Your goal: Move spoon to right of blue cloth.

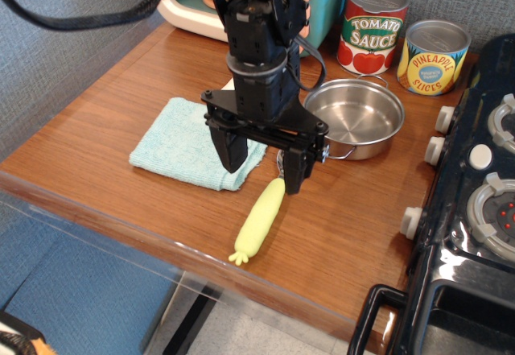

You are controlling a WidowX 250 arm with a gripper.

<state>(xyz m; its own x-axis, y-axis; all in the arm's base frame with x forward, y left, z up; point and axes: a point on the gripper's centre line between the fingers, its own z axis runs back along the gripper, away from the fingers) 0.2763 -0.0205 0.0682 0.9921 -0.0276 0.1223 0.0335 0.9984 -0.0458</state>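
The spoon (259, 221) lies flat on the wooden table, just right of the blue cloth (187, 141), its pale yellow-green handle pointing at the front edge with the frilled tip nearest me. Its silver bowl is hidden behind the gripper. My gripper (263, 163) is open and empty, raised above the spoon's far end and the cloth's right edge. One finger is over the cloth corner, the other over the spoon's top.
A steel pot (358, 117) stands right of the gripper. Tomato sauce can (372, 28) and pineapple can (434, 56) stand at the back. A toy appliance (193, 1) is back left. A black stove (475, 210) fills the right side. The table's front edge (201, 266) is near the spoon tip.
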